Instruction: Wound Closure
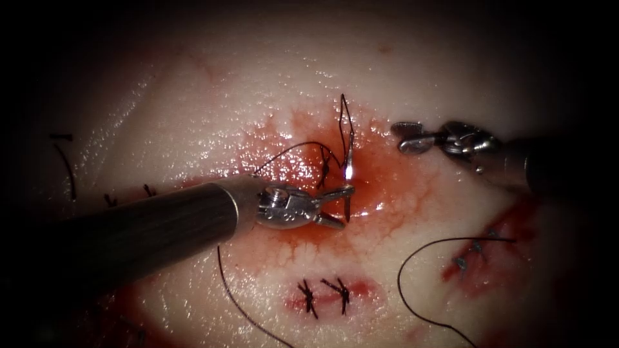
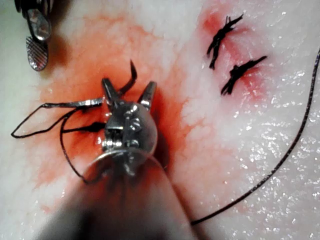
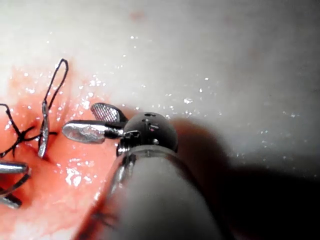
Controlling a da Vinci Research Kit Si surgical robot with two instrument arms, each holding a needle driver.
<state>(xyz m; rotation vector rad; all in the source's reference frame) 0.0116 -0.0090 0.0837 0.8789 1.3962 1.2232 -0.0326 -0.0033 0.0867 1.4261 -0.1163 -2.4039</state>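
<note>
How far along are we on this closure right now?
Done: two stitches close the lower cut; a middle stitch sits in the red fluid. In hand: nothing gripped; the left tool has open jaws straddling the needle, with thread looped above it. The right tool is open, empty, farther right. Left: the needle is unheld; whether it is in the tissue can't be told.
</note>
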